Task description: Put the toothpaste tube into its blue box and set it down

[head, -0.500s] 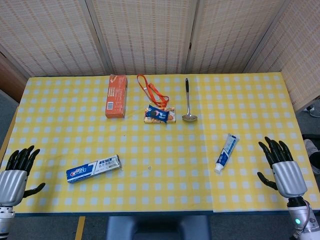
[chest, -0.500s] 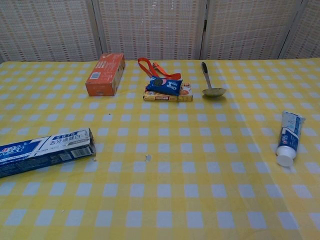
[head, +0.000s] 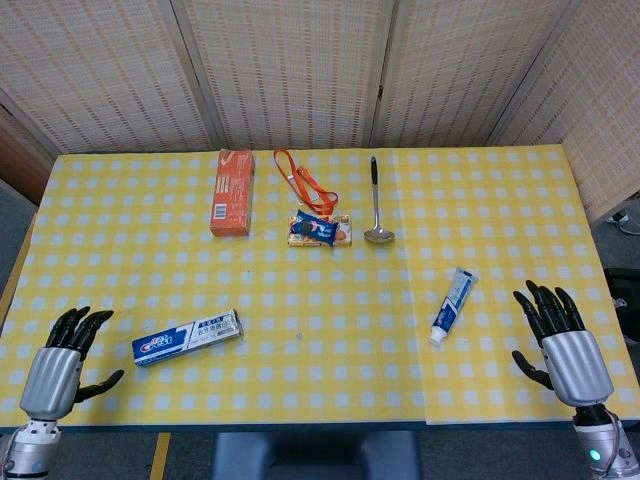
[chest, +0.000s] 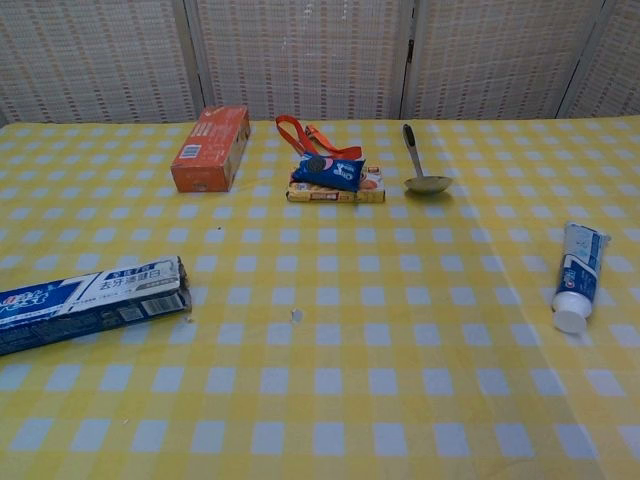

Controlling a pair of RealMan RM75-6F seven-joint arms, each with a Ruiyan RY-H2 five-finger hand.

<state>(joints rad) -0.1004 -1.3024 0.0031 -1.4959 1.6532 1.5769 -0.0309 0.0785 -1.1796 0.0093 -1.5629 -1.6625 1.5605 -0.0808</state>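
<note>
Head view, left robot hand (head: 55,372): lower left corner of the frame, palm down, fingers spread and pointing up the frame, holding nothing, just left of the box.
Head view, right robot hand (head: 565,348): lower right of the frame, fingers spread wide and pointing up the frame, thumb out to the left, holding nothing, right of the tube and apart from it.
Chest view, hands: neither shows.
Counter (head: 330,270): covered with a yellow and white checked cloth; woven screens stand behind it.
Toothpaste tube (head: 452,305): one, lying flat at lower right of the head view; long axis runs from upper right to lower left, white cap at the lower left end, toward the near edge. In the chest view it lies at the right edge, cap nearest the camera.
Blue box (head: 187,337): one, lying flat at lower left of the head view, long axis nearly left to right with the right end a little higher; in the chest view its right end looks open, with a ragged flap.
Tube and box: well apart, on opposite sides of the counter.
Orange box (head: 231,191): one, upper left of centre, lying flat.
Ladle (head: 377,204): one, upper centre, handle pointing away, bowl nearer.
Orange strap (head: 305,182): one, beside the orange box.
Small packets (head: 319,229): a blue one on top of a flat yellow one, touching the strap's end.
</note>
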